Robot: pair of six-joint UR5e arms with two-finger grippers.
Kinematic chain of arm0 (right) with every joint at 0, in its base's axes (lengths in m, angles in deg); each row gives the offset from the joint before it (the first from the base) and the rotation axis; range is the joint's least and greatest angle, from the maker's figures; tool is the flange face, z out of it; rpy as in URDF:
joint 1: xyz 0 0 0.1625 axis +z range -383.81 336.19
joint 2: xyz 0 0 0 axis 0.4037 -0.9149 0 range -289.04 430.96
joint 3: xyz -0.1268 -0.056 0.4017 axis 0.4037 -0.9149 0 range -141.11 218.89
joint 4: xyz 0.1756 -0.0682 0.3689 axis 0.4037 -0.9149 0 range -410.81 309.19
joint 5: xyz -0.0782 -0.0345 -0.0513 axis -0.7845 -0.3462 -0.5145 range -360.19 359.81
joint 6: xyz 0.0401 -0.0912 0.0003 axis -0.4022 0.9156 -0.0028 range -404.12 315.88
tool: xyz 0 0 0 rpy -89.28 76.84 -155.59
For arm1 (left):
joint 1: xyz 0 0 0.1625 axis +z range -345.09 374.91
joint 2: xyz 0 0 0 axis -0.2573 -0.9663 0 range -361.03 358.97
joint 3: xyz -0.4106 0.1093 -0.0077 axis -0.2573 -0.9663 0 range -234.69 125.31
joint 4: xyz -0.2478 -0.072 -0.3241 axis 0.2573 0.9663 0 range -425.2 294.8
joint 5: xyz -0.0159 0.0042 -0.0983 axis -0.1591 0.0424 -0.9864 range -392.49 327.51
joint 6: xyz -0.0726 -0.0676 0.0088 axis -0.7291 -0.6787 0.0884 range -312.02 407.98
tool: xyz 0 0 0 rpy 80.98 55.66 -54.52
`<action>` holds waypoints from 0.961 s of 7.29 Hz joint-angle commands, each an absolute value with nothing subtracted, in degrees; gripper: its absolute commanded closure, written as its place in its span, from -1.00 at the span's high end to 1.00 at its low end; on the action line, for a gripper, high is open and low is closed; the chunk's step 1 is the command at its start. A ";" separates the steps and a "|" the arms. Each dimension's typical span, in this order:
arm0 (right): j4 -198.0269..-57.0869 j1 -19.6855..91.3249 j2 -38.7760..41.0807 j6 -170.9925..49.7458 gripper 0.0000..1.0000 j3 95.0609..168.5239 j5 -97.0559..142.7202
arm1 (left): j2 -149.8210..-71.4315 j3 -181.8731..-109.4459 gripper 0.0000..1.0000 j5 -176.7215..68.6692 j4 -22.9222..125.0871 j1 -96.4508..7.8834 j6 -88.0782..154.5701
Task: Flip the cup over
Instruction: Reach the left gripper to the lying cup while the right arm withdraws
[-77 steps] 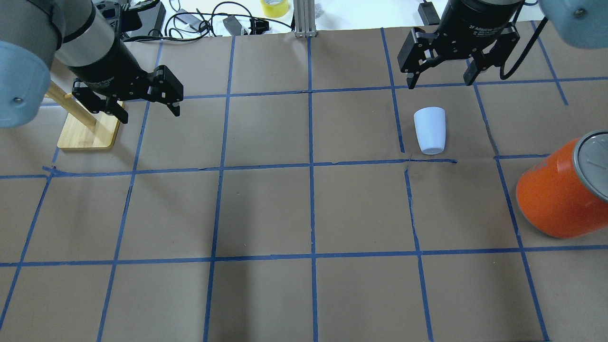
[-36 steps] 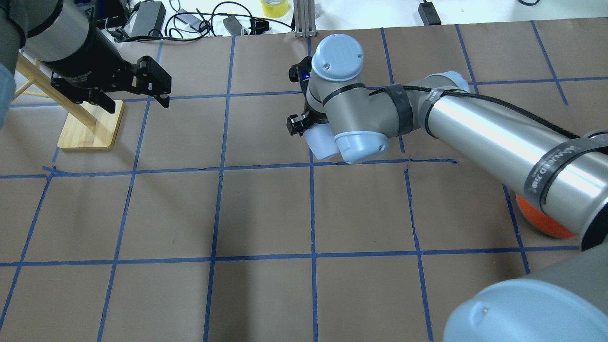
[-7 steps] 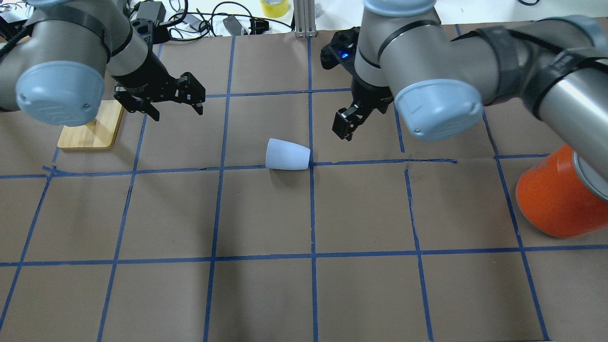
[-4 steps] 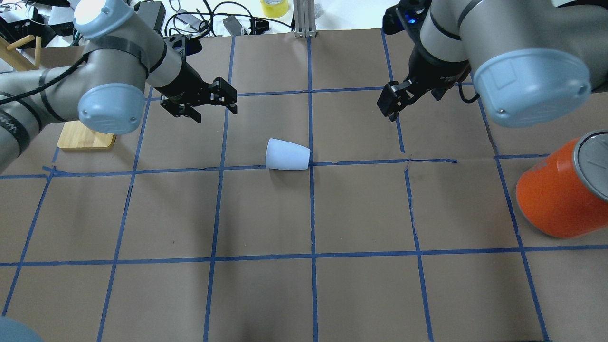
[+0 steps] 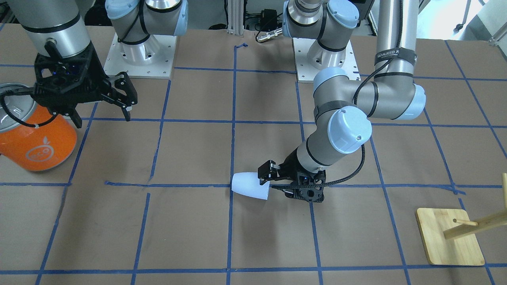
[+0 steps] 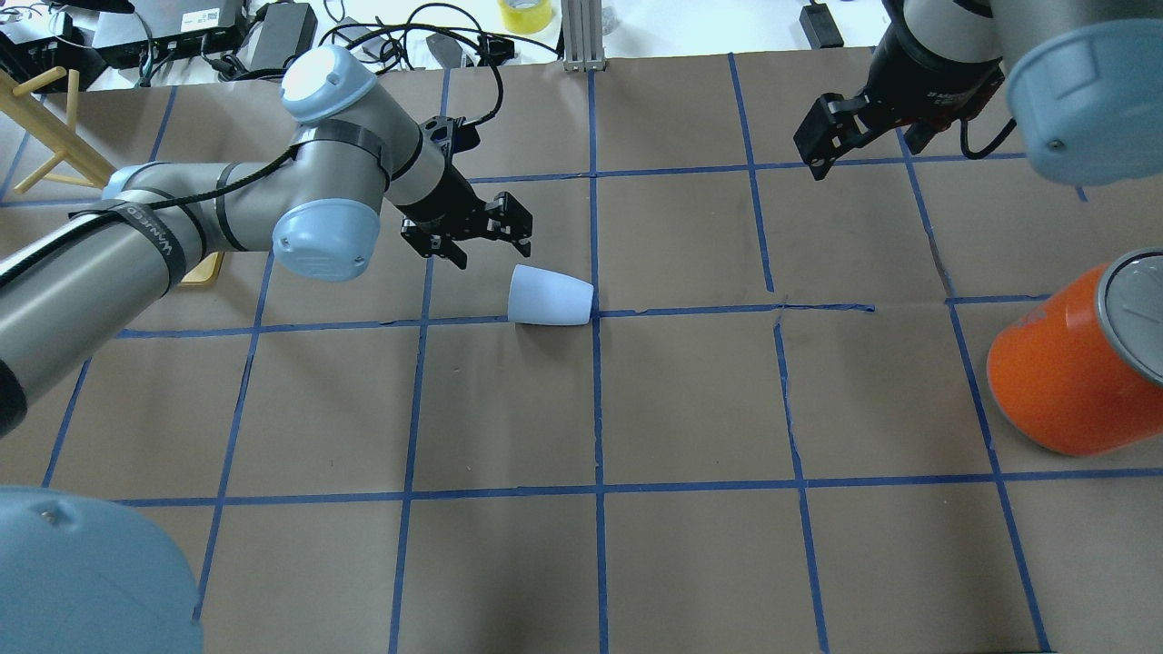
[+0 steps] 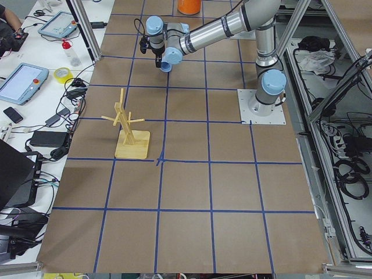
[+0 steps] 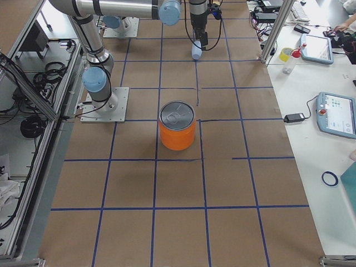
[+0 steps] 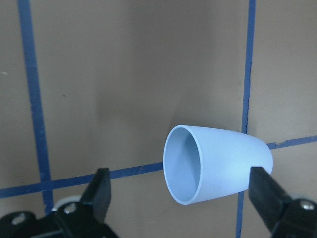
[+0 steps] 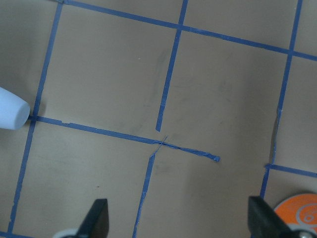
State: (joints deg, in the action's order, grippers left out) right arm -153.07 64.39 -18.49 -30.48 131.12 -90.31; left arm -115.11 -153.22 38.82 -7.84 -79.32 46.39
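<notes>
The pale blue-white cup (image 6: pixel 550 297) lies on its side near the table's middle, wide rim toward my left arm. In the front-facing view the cup (image 5: pixel 249 186) lies just left of my left gripper (image 5: pixel 274 183). My left gripper (image 6: pixel 491 250) is open and empty, close to the rim. In the left wrist view the cup's open mouth (image 9: pixel 185 163) faces the camera, between and just beyond the open left gripper (image 9: pixel 181 174). My right gripper (image 6: pixel 863 150) is open and empty, high at the far right. The right wrist view shows the cup's base (image 10: pixel 10 115) at its left edge.
A large orange can (image 6: pixel 1063 381) with a silver lid stands at the right edge; it also shows in the front-facing view (image 5: pixel 35 138). A wooden peg stand (image 5: pixel 449 237) is at the left side, behind my left arm. Cables and gear lie beyond the far edge.
The right gripper earlier carried the cup to the middle and left it on its side. In the last second my left gripper has moved right, up to the rim; the right gripper has drawn away.
</notes>
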 commanded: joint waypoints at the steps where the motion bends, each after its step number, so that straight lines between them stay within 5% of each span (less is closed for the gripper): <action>1: -152.76 64.17 -18.78 -32.17 1.00 131.26 -90.28 | -117.04 -153.30 1.00 33.91 -7.89 -79.92 46.13; 4: -153.20 64.17 -19.13 -39.69 1.00 130.74 -90.19 | -118.36 -153.30 0.73 33.16 -7.98 -80.53 46.13; 5: -153.29 64.17 -19.13 -40.08 1.00 130.56 -90.19 | -118.71 -153.30 0.30 33.34 -7.89 -80.97 45.61; 6: -153.38 64.43 -19.21 -40.60 1.00 130.47 -90.02 | -119.24 -153.22 -0.88 33.16 -7.98 -81.06 41.77; 7: -153.64 64.52 -19.22 -43.04 1.00 130.55 -90.19 | -119.33 -152.95 -1.00 33.16 -8.07 -81.15 38.26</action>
